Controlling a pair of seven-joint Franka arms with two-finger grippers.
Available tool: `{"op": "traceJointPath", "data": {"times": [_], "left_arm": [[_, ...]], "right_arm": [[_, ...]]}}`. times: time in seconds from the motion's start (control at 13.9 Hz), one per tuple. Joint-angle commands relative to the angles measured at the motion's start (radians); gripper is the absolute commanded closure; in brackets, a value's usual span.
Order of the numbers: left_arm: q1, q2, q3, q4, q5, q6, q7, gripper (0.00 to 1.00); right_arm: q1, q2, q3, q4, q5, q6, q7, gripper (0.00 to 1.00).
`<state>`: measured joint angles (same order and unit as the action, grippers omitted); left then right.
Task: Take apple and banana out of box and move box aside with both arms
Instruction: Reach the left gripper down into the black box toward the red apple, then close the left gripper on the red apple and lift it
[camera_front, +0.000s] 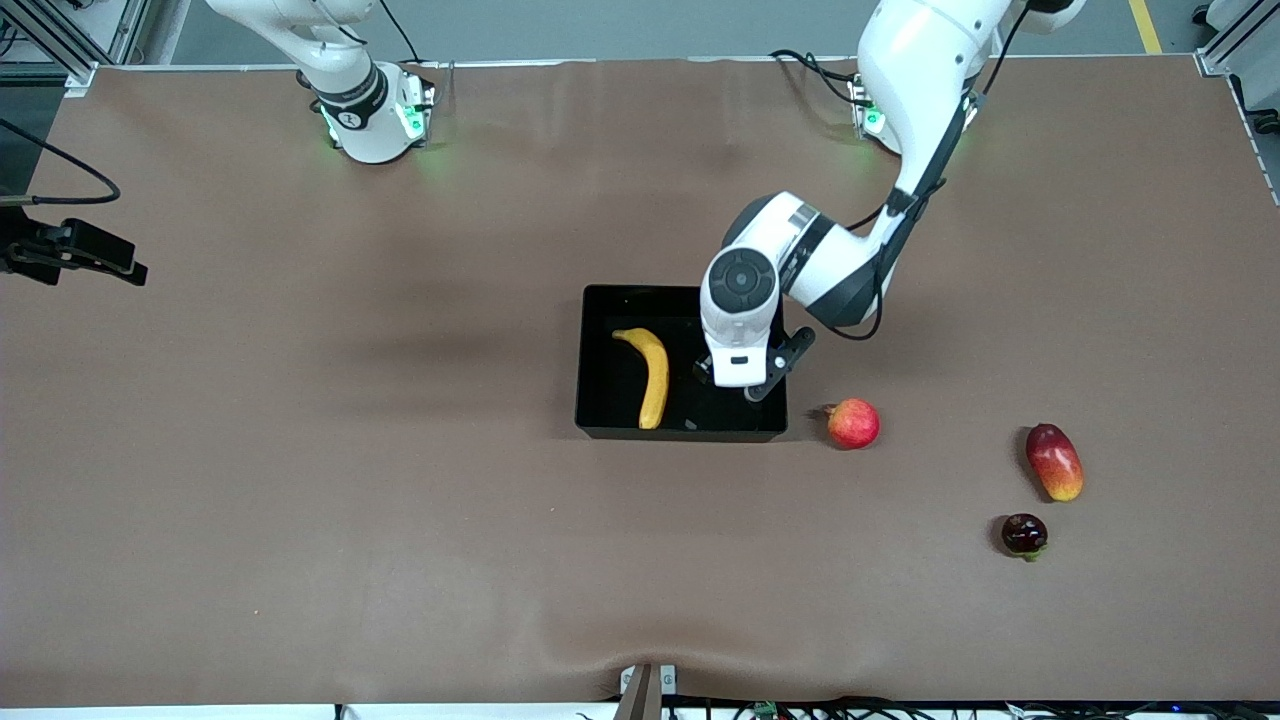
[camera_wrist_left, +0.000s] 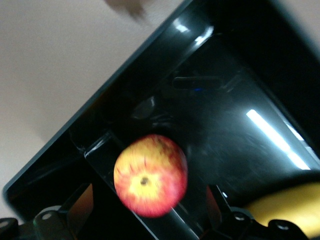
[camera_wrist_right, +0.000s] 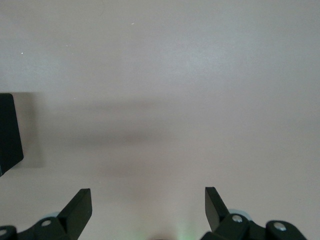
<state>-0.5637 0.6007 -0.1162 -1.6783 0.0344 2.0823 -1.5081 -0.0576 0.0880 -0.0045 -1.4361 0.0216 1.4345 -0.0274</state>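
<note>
Table covering (camera_front: 300, 480): brown matt sheet, cloth-like, smooth with faint ripples along the edge nearest the front camera. Box (camera_front: 600, 425): black plastic, glossy — its floor and walls throw back streaks of light in the left wrist view. Banana (camera_front: 654, 378): yellow skin, smooth, dull sheen. Apple (camera_wrist_left: 150, 175): red skin with yellowish streaks, smooth and faintly waxy. Pinkish-red round fruit (camera_front: 853, 423): smooth, slightly shiny. Mango (camera_front: 1054, 461): red-and-yellow, smooth, soft gloss. Small dark fruit (camera_front: 1024, 534): glossy, near-black red. Left arm (camera_front: 745, 300): white hard shell, smooth semi-gloss plastic, with black bands. Right gripper (camera_wrist_right: 148, 212): fingers (camera_wrist_right: 80, 207) of matt black plastic — flat-faced, smooth.
</note>
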Motion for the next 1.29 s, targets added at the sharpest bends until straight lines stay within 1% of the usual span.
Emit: {"op": "traceJointPath", "data": {"times": [0.0,0.29,0.36,0.43,0.5,0.72,0.86,1.01,1.15,1.22], "left_arm": [[0.001,0.031,-0.002,-0.001,0.005,0.012,-0.038,0.00],[-0.001,0.060,-0.002,0.000,0.006,0.013,-0.044,0.00],[-0.001,0.059,-0.002,0.000,0.006,0.013,-0.044,0.26],[0.001,0.053,-0.002,0.006,0.006,0.013,-0.043,0.72],[0.002,0.045,0.000,0.011,0.006,0.013,-0.038,1.00],[0.016,-0.019,0.000,0.015,0.018,0.001,0.015,1.00],[0.036,-0.097,0.006,0.017,0.018,-0.005,0.067,1.00],[0.077,-0.174,0.004,0.046,0.018,-0.072,0.112,1.00],[0.129,-0.219,0.006,0.095,0.018,-0.187,0.216,1.00],[0.168,-0.248,0.006,0.100,0.018,-0.235,0.288,1.00]], "right_arm": [[-0.007,0.004,0.003,0.011,0.000,-0.006,0.012,0.00],[-0.007,0.004,0.003,0.013,0.000,-0.006,0.010,0.00],[-0.004,0.004,0.003,0.013,0.001,-0.005,0.010,0.00],[-0.002,0.004,0.003,0.013,0.001,-0.005,0.010,0.00],[0.002,0.006,0.004,0.013,-0.002,-0.003,0.010,0.00],[-0.004,0.007,0.003,0.011,-0.002,0.033,0.010,0.00],[-0.005,0.019,0.004,0.009,0.001,0.040,0.010,0.00],[-0.001,0.030,0.004,0.009,0.000,0.040,0.010,0.00],[-0.007,0.032,0.004,0.009,0.003,0.038,0.010,0.00],[-0.008,0.032,0.004,0.009,0.000,0.038,0.010,0.00]]}}
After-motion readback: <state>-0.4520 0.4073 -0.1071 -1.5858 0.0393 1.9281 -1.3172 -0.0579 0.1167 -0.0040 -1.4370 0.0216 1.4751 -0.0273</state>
